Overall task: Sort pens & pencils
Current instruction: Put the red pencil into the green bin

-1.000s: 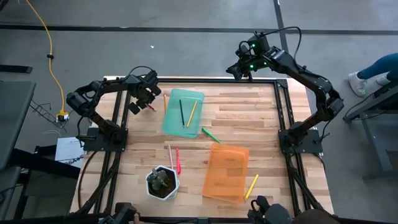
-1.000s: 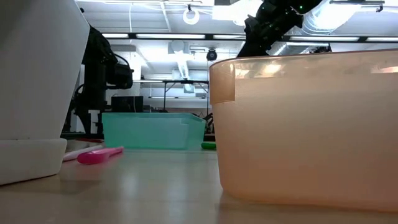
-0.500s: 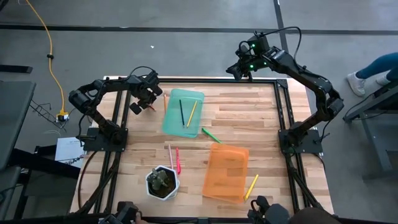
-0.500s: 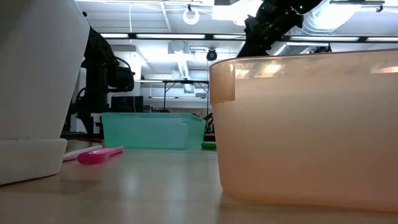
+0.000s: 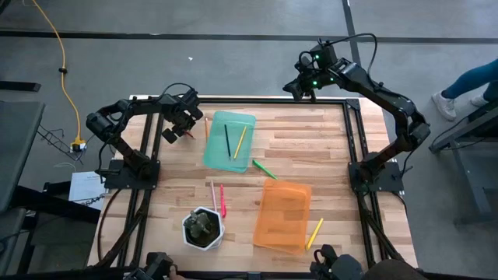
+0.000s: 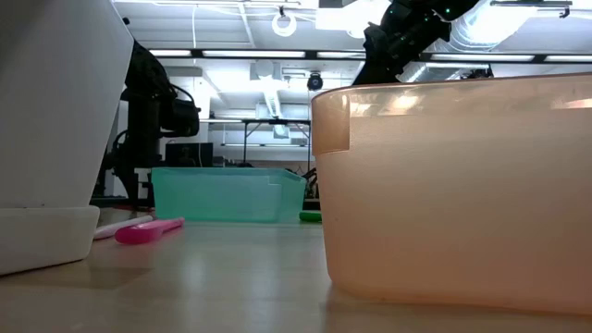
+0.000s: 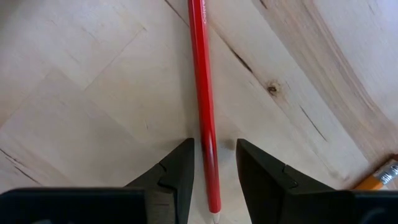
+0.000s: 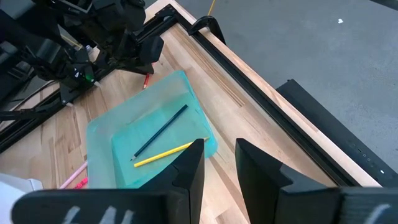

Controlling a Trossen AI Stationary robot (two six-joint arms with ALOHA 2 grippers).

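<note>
A slim glossy red pencil (image 7: pixel 204 112) is being straddled on the planked wooden table (image 7: pixel 93 93) by the left gripper (image 7: pixel 212 163), fingers spread either side. The right gripper (image 8: pixel 216 163) is being held spread above the far edge.

1. A grey concrete floor (image 5: pixel 233 54) crossed by dark seam lines surrounds the work area.
2. A yellow cable (image 5: pixel 62 70) trails over it.
3. White ceiling ducts (image 6: pixel 277 55) and long light strips hang above distant dark-framed tables (image 6: pixel 268 125).
</note>
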